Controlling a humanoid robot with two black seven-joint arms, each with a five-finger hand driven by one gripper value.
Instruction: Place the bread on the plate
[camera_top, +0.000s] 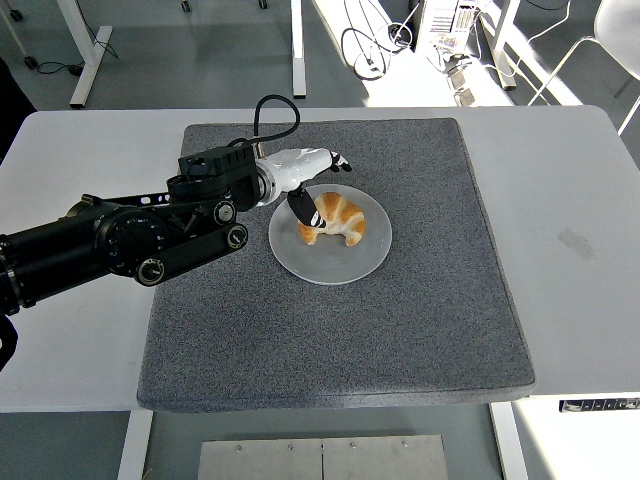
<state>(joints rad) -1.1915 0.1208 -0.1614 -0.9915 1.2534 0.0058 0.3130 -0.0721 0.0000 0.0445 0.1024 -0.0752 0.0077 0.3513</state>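
on the white table (80, 330), a dark grey mat (340, 330) covering the middle. on the mat, toward its upper centre, a round pale plate (335, 265). on the plate's upper half, the bread (338, 220) — a golden croissant, curved, resting on the plate's surface, ends pointing down toward the near side of the picture.

from the left edge, the left arm (110, 245), black, jointed, reaching over the table and onto the mat's upper left part. at its end, a black wrist block, then the white left hand (305, 175) just up and left of the croissant, over the plate's upper-left rim. fingers (338, 161) spread and loose, gripping nothing: several stretched toward the right above the plate's far rim, apart from the bread; one dark-tipped digit pointing down at the croissant's left end, touching it or very nearly so — impossible to tell which. a black cable (265, 115) looping up from the wrist over the mat's far edge.

no sign of the right arm anywhere in the head view.

beyond the table's far edge, grey floor, white table legs (297, 50), a tangle of cables (375, 45), and part of a white chair (610, 30) at the top right corner. on the bare table to the right of the mat, a faint smudge (578, 243).
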